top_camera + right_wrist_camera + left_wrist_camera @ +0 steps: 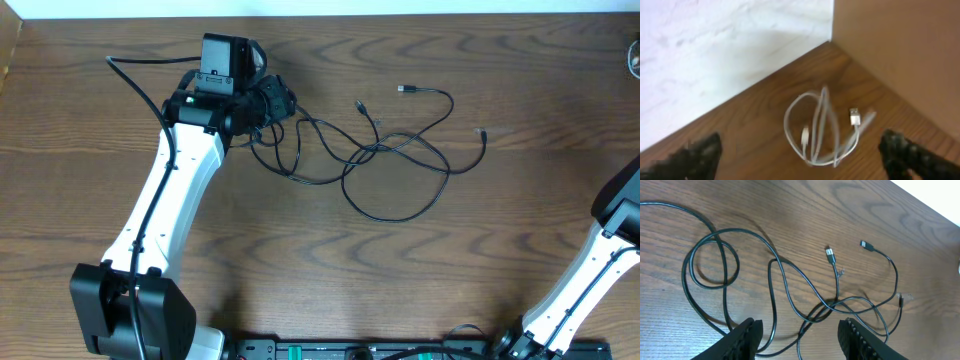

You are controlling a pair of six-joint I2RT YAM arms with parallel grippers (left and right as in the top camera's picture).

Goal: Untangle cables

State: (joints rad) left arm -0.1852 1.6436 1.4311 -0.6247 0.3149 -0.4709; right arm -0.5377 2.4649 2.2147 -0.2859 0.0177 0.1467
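Note:
Thin black cables (385, 148) lie tangled on the wooden table, with loops at the left and silver plug ends at the far side (405, 90). My left gripper (272, 103) hovers over the tangle's left end. In the left wrist view the cables (790, 280) cross near the middle, and two plug ends (830, 254) (866, 245) point away. My left gripper (800, 340) is open, with strands lying below its fingers. My right gripper (802, 157) is open and empty above a coiled white cable (822, 127). Its fingers are out of the overhead view.
The white cable lies in the table's far right corner, by a brown side wall (900, 55) and a white back wall (715, 45). The right arm (615, 240) stands at the right edge. A black bar (350, 350) runs along the table's front edge.

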